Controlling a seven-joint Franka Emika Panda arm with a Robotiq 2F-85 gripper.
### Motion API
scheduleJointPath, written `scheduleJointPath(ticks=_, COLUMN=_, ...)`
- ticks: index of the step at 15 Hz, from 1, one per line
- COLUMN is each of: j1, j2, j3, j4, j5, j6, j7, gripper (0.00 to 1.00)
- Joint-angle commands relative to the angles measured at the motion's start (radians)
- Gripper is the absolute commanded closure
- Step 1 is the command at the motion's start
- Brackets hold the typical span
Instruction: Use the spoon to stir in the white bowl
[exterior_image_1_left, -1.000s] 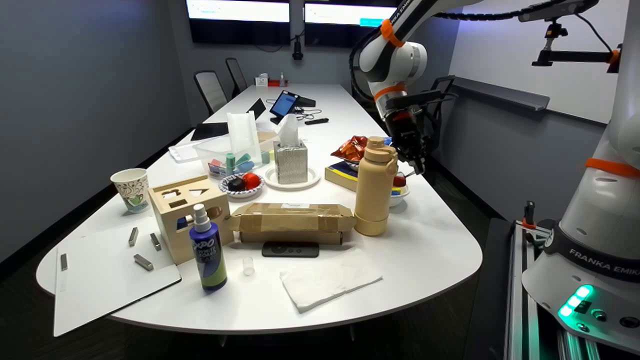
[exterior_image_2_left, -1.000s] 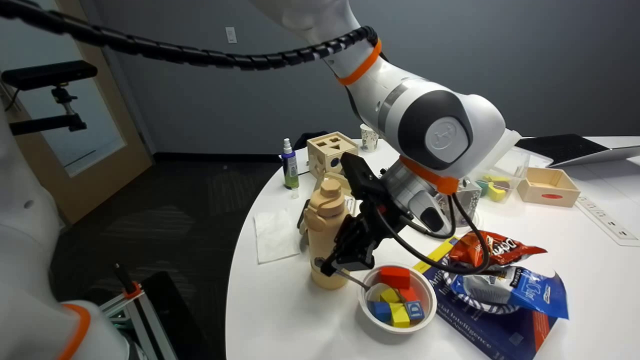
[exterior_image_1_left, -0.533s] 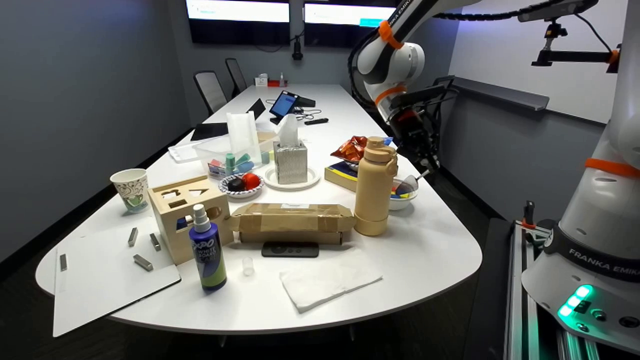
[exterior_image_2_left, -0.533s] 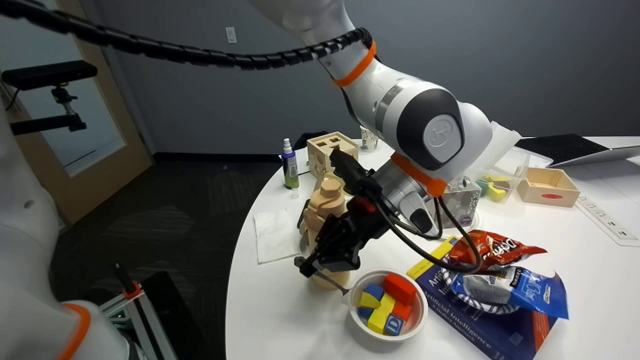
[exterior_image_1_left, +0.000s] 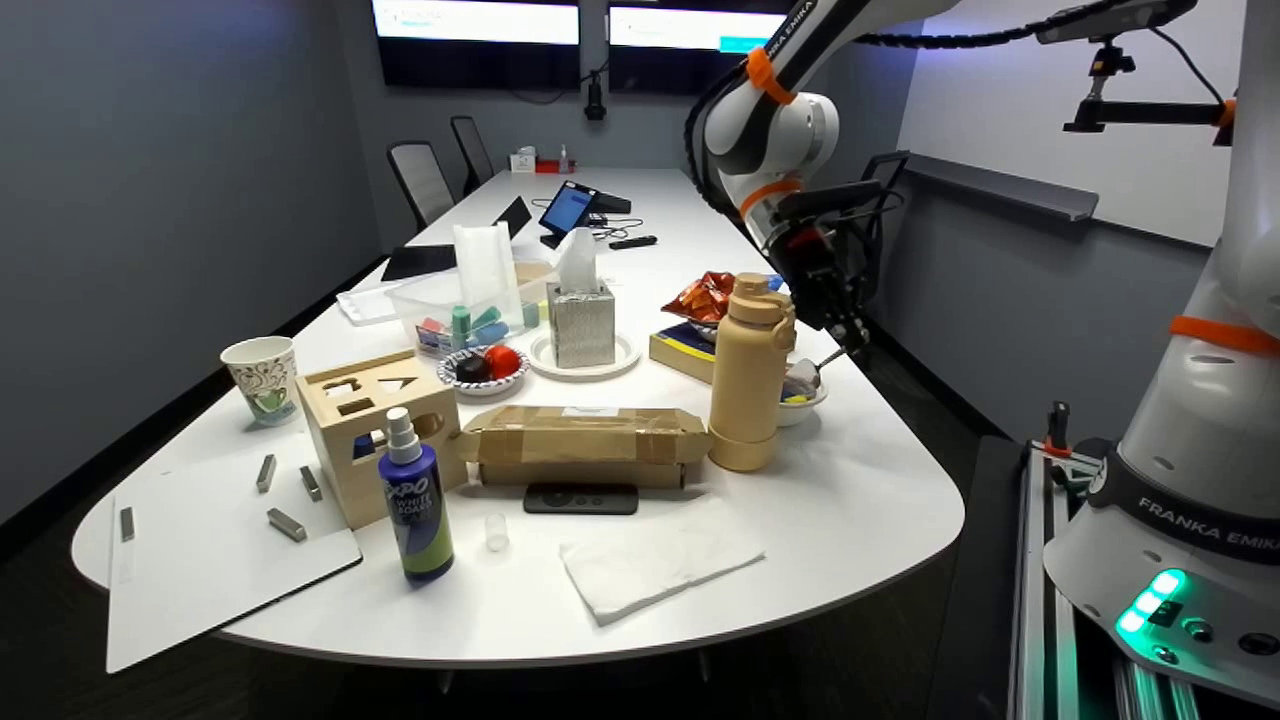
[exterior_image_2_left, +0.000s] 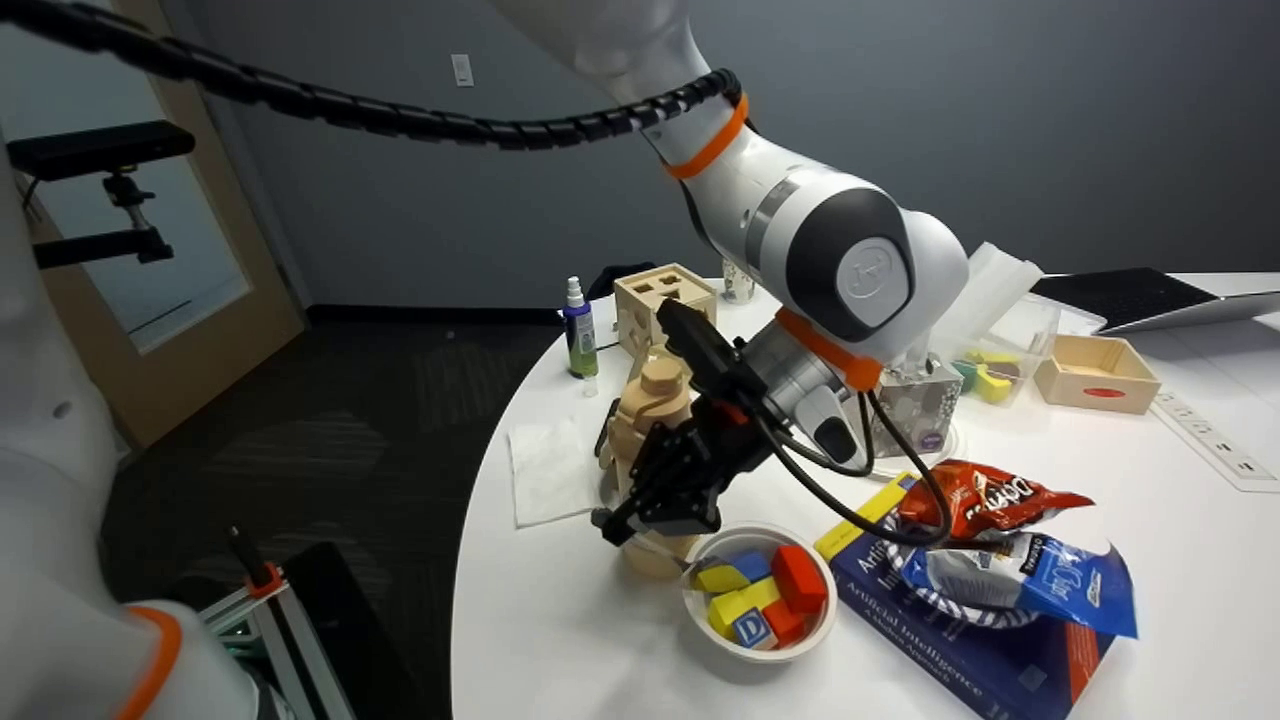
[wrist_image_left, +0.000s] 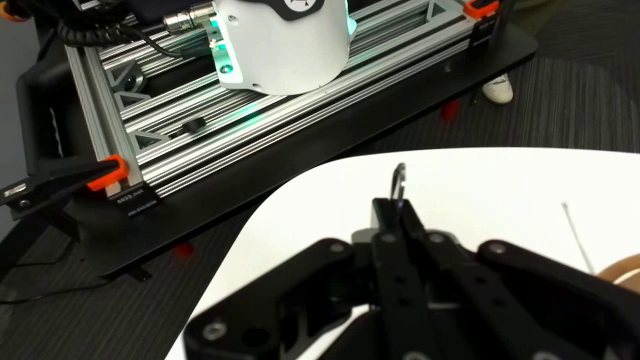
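Observation:
The white bowl (exterior_image_2_left: 768, 655) stands upright on the table and holds several red, yellow and blue blocks (exterior_image_2_left: 798, 578). It also shows in an exterior view (exterior_image_1_left: 802, 412), partly behind the tall tan bottle (exterior_image_1_left: 745, 380). My gripper (exterior_image_2_left: 612, 525) is shut on the metal spoon (exterior_image_1_left: 803, 376), above and to one side of the bowl. The spoon slants down, with its head at the bowl's near side among the blocks. In the wrist view the fingertips (wrist_image_left: 397, 202) pinch the handle, whose end (wrist_image_left: 398, 181) sticks out; the head is hidden there.
The tan bottle (exterior_image_2_left: 650, 400) stands close beside the gripper and bowl. A blue and yellow book (exterior_image_2_left: 930, 630) with chip bags (exterior_image_2_left: 985, 500) lies next to the bowl. A cardboard box (exterior_image_1_left: 585, 440) and a tissue box (exterior_image_1_left: 583, 325) stand farther off. The table's edge curves nearby.
The gripper and spoon moved away across the bowl's side, then slightly back. The bowl slid a little and the blocks shifted. The spoon head went from among the blocks to the rim and back inside.

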Motion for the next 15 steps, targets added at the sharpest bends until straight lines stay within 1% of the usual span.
scheduleJointPath(ticks=1, j1=0.023, j2=-0.01, j3=-0.017, j4=0.014, j5=-0.034, j6=0.038, j7=0.117, gripper=0.99)
scheduleJointPath(ticks=4, j1=0.038, j2=-0.017, j3=-0.023, j4=0.024, j5=-0.084, j6=0.016, j7=0.228, gripper=0.99)
scheduleJointPath(ticks=7, j1=0.039, j2=0.006, j3=-0.018, j4=0.052, j5=-0.109, j6=-0.085, j7=0.24, gripper=0.99)
scheduleJointPath(ticks=11, j1=0.037, j2=0.046, j3=0.002, j4=0.08, j5=-0.106, j6=-0.204, j7=0.125, gripper=0.99)
scheduleJointPath(ticks=13, j1=0.038, j2=0.068, j3=0.015, j4=0.088, j5=-0.096, j6=-0.223, j7=0.063, gripper=0.99)
scheduleJointPath(ticks=15, j1=0.039, j2=0.083, j3=0.026, j4=0.098, j5=-0.083, j6=-0.214, j7=0.013, gripper=0.99)
